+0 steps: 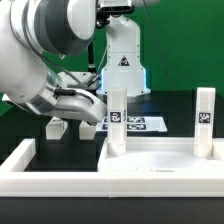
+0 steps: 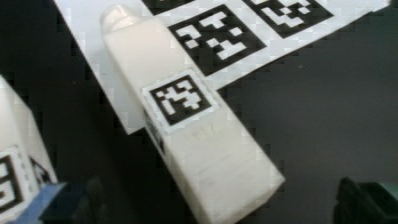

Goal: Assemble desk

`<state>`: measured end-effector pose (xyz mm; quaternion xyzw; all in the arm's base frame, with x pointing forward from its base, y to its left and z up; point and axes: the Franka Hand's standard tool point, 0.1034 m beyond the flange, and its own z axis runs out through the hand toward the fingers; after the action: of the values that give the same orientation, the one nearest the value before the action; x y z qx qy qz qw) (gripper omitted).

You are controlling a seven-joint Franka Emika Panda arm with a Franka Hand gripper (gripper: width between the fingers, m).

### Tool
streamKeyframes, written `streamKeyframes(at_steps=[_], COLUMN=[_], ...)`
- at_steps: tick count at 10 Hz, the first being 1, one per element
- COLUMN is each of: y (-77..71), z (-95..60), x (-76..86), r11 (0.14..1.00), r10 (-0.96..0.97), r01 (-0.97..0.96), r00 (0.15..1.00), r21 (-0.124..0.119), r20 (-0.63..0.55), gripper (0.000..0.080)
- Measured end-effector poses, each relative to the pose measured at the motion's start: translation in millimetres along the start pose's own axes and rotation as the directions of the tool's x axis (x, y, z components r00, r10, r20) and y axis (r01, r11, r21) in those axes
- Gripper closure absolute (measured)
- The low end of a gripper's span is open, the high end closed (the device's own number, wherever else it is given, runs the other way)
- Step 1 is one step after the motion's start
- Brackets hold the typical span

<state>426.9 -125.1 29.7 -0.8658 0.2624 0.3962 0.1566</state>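
Exterior view: a white robot arm reaches down over a dark worktop. In the foreground is the desk top, a wide white tray w/ a raised rim. Two upright legs stand at its far corners, each w/ a b/w square tag, and appear seated.

Wrist view: the end effector hangs over a loose leg. Its jaws are spread wide, though not fully, and it holds nothing. The two dark fingertips sit either side of the leg's near end, not touching it. The leg lies flat, tag up, on a diagonal, w/ its far end at the edge of the marker board; can't tell if it overlaps the board. A second white tagged piece, prob. another leg, lies just beside it, near one fingertip.

Likely step: closing on the loose leg.

Risks, as judgement:
- The leg sits askew to the jaws, so closing may twist it or grip it on its corners. It could then slip on the lift.
- The nearby piece could be nudged or pinched by the finger on that side.
- If the far end rests on the board edge, the leg may rock as the jaws close.
- A crooked grip would make it hard to seat the leg in the top.
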Motion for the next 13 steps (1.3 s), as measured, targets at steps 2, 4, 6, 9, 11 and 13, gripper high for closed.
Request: streamKeyframes(at_steps=[2,4,6,9,11,13], y=[-1.7,-0.6,-0.3,1.3,1.3,1.5], z=[8.6,15.4,17.7,21.9,22.0,22.1], x=[0.1,-0.8,-1.2,0.1,0.1,0.2], r11=[1.0,1.0,1.0,1.0,1.0,1.0], r10=[-0.003,-0.001,0.0,0.001,0.001,0.001], r01=[0.003,0.001,0.0,-0.001,-0.001,-0.001], r00=[1.0,1.0,1.0,1.0,1.0,1.0], r21=[-0.004,-0.006,-0.006,-0.009,-0.009,-0.009], r20=[0.004,0.013,0.017,0.024,0.024,0.025], gripper=[0.0151,0.0151,0.0151,0.0151,0.0238,0.0385])
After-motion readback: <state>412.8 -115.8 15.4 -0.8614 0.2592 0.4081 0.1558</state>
